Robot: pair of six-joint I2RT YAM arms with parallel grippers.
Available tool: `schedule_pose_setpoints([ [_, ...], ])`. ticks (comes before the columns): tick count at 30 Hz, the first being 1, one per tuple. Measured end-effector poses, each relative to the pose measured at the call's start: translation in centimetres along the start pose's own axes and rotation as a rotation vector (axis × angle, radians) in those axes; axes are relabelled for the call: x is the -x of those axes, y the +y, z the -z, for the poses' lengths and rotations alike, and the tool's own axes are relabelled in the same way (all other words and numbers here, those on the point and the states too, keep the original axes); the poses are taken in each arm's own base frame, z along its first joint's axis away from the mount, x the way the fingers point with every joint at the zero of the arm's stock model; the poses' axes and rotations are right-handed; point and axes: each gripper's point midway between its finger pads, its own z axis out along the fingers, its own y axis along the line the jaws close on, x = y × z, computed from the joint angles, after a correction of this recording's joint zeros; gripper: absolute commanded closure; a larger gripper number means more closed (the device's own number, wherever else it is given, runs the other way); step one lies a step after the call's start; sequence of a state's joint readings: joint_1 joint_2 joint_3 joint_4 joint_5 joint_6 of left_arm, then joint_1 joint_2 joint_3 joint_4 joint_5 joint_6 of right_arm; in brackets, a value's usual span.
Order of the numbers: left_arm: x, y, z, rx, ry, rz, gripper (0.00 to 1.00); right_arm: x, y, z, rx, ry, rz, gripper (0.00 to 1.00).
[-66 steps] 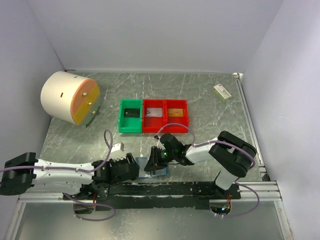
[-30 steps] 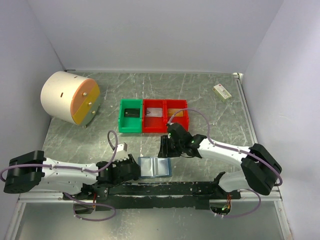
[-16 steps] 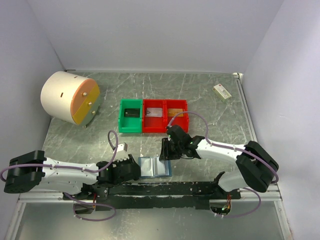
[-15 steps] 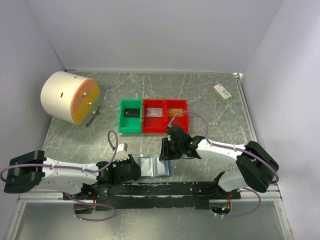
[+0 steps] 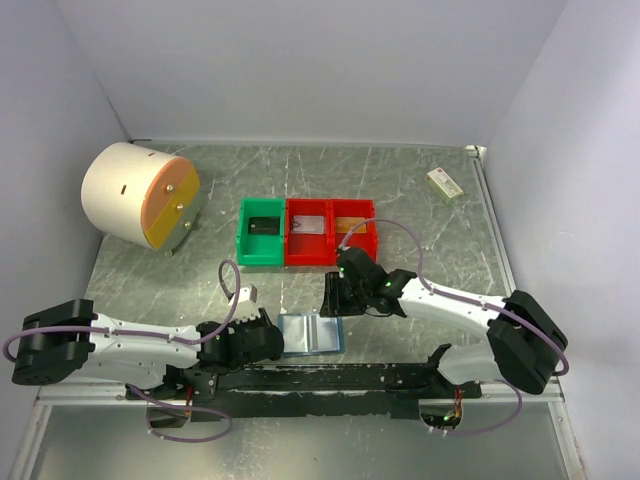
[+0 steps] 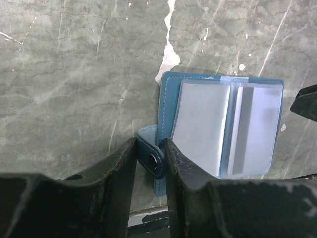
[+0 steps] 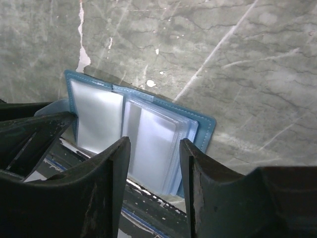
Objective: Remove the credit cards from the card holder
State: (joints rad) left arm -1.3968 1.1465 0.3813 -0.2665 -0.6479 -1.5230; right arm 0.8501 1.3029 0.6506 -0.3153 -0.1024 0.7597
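The blue card holder (image 5: 312,335) lies open and flat near the table's front edge. Its clear sleeves show pale and cloudy in the left wrist view (image 6: 223,129) and the right wrist view (image 7: 148,134). I cannot tell whether credit cards are inside them. My left gripper (image 5: 270,336) (image 6: 148,145) is part open around the holder's snap strap (image 6: 151,157) at its left edge. My right gripper (image 5: 330,297) (image 7: 153,144) hovers open above the holder's right half, with nothing between its fingers.
A green bin (image 5: 243,245) and a red two-part bin (image 5: 330,203) stand behind the holder, each with a flat card-like piece inside. A white and orange drum (image 5: 140,195) sits far left and a small cream box (image 5: 444,181) far right. The black rail (image 5: 330,375) runs just in front.
The right gripper has come off the holder and drawn back toward the bins. The holder, earlier tilted under it, now lies flat and open. The left gripper has partly closed around the strap.
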Motion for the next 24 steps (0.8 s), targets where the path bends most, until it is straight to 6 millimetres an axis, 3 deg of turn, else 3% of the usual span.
schedule_pose_setpoints([
  [4,0.0,0.0,0.0,0.001,0.0,-0.001,0.61,-0.3,0.6,-0.3,0.043,0.01,-0.008,0.57],
  [11,0.0,0.0,0.0,0.0,0.001,0.0,0.61,-1.5,-0.1,-1.4,0.041,0.043,-0.025,0.62],
  [24,0.0,0.2,0.1,0.004,0.002,-0.005,0.62,-1.3,0.2,-1.7,0.06,0.031,-0.025,0.64],
])
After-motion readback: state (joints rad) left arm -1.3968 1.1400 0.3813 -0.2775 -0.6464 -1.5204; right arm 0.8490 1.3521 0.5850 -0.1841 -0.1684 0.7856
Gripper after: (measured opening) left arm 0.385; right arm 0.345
